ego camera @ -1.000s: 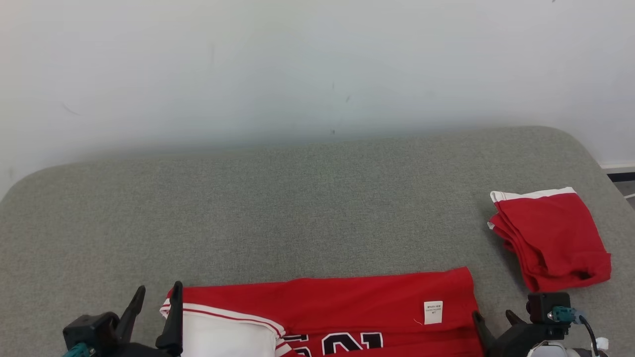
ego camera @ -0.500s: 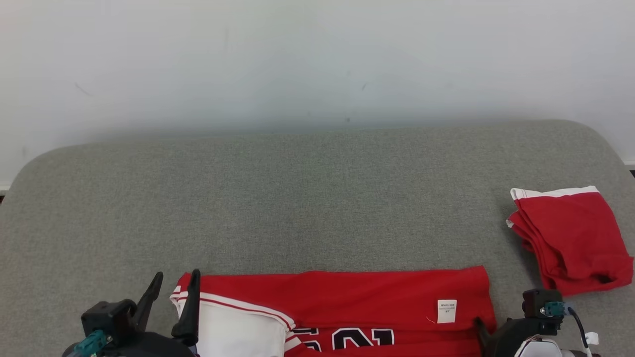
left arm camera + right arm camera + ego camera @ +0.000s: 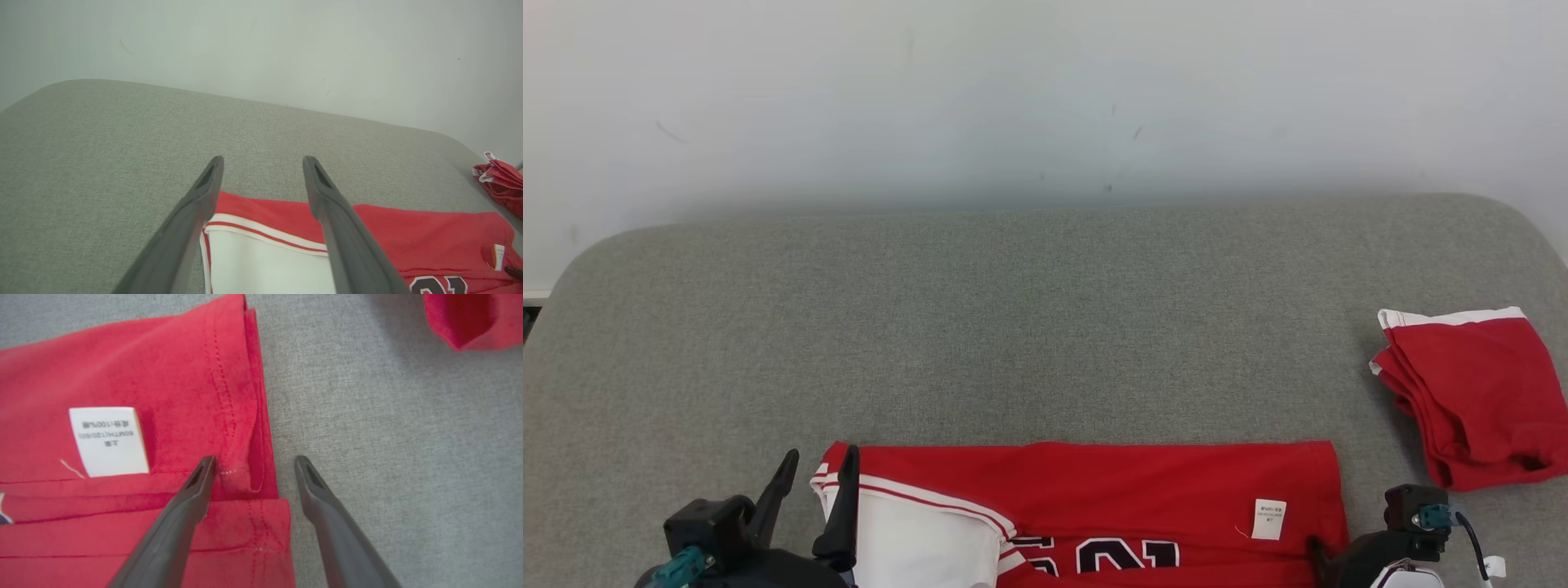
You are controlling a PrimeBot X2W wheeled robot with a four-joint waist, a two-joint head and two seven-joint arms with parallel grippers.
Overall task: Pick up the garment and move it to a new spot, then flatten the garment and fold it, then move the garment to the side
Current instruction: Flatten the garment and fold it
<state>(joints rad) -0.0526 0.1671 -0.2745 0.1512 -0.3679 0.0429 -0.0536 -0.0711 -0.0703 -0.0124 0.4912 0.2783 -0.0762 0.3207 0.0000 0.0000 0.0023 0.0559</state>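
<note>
One red jersey (image 3: 1111, 482), one folded red bundle (image 3: 1470, 392); left gripper (image 3: 821, 452), right gripper (image 3: 254, 459) gape empty.

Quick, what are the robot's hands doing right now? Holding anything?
Left hand: open, holding nothing, at the left end of the red shirt.
Right hand: open, holding nothing, at its right edge.

Folded red jersey (image 3: 143, 375) on grey upholstery (image 3: 388, 457), white care label (image 3: 108, 441) on the jersey, right gripper (image 3: 254, 460) spread wide astride the jersey's side hem, second red garment (image 3: 470, 318) apart from the jersey
</note>
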